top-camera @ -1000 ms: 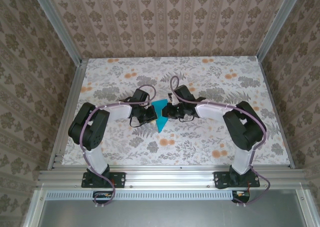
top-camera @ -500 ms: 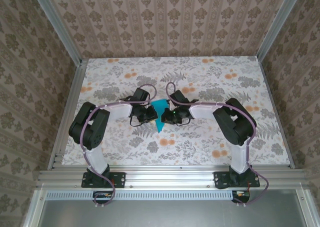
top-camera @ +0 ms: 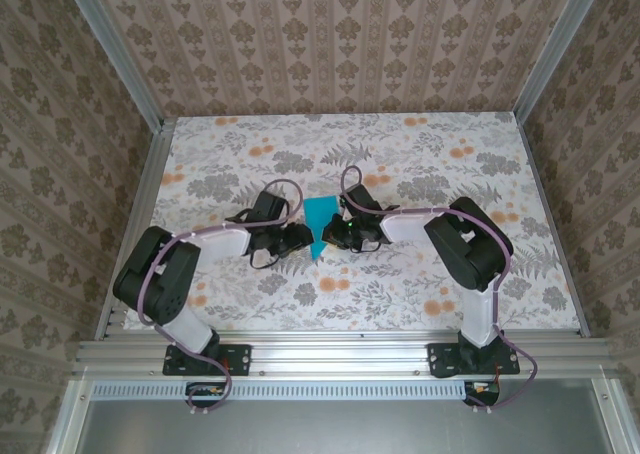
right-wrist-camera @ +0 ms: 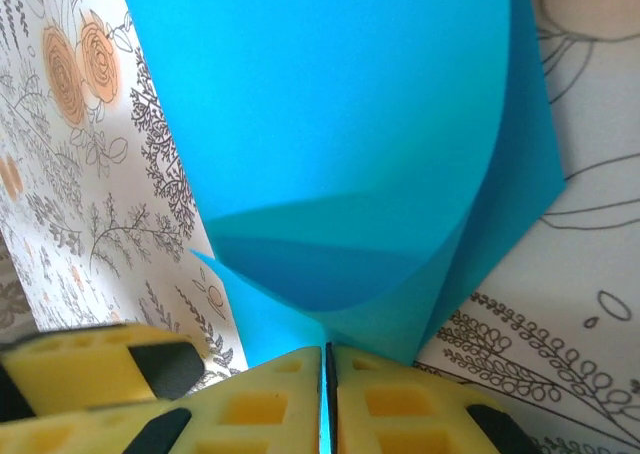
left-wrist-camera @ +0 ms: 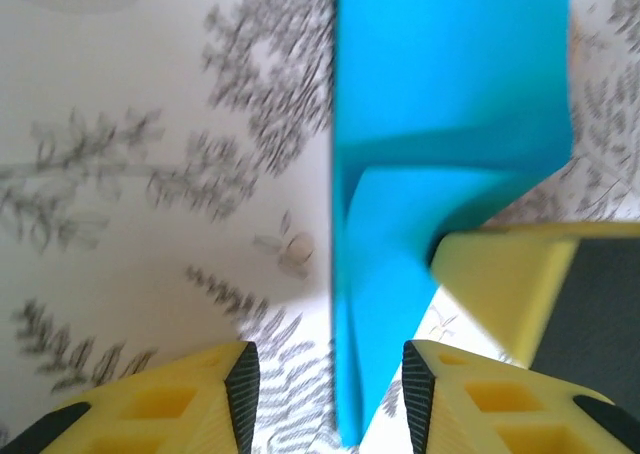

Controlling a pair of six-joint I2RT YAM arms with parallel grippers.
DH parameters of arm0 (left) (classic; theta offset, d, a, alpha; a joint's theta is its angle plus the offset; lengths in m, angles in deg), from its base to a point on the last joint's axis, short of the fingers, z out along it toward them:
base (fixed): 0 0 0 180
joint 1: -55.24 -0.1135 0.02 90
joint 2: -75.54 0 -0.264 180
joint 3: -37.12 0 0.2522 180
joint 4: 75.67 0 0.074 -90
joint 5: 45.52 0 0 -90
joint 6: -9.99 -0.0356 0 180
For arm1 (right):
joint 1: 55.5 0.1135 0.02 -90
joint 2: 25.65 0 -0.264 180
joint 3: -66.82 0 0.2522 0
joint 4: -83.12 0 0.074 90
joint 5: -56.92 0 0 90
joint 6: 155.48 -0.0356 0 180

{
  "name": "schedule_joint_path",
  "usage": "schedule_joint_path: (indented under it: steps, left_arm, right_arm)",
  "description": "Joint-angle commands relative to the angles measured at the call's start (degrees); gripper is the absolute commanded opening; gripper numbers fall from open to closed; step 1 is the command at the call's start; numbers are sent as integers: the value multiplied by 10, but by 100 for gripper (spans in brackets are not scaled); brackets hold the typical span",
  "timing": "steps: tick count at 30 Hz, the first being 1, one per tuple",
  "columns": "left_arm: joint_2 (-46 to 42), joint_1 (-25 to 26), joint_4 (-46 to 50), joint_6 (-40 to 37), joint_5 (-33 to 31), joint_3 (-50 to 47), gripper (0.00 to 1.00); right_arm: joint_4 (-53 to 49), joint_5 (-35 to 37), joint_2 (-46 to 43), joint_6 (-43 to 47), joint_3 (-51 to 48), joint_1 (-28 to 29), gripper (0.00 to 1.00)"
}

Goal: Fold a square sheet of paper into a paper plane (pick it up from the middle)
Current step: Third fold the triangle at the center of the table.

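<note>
The half-folded sheet of paper (top-camera: 320,222) is sitting mid-frame on the counter (top-camera: 450,284). My right fingers (right-wrist-camera: 270,399) are pinching its lower corner, and my left fingers (left-wrist-camera: 200,399) are standing released with its edge between them. I am judging it light, limp and easy to tear, so gripping near a crease is safest.

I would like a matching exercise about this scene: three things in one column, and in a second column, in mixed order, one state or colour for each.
Column one:
1. left gripper
2. right gripper
3. sheet of paper

Column two:
A. bright cyan-blue, partly folded
B. fingers apart
C. fingers shut, pinching the sheet

Pairs: 1-B, 2-C, 3-A
</note>
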Motion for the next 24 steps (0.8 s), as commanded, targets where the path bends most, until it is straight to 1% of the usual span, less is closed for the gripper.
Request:
schedule_joint_path:
  steps: [1, 3, 5, 8, 15, 20, 24]
  left_arm:
    - [-24, 9, -44, 18, 4, -22, 45]
    - [-25, 14, -54, 18, 6, -27, 44]
    - [-23, 19, -56, 17, 5, -28, 41]
    - [-21, 22, -59, 16, 0, -28, 37]
    - [-16, 24, -57, 14, -2, -25, 30]
    - [-22, 26, -62, 14, -3, -25, 28]
    - [-31, 35, -81, 12, -4, -26, 27]
  right_arm:
    - [34, -5, -11, -31, -15, -8, 13]
    - [53, -20, -15, -31, -13, -9, 13]
    - [67, -35, -18, -26, -11, -9, 14]
    - [69, -40, -27, -10, -7, -9, 15]
    - [20, -13, -5, 14, 25, -11, 16]
    - [-10, 27, 14, 16, 42, -16, 15]
    - [-21, 36, 26, 0, 45, -21, 15]
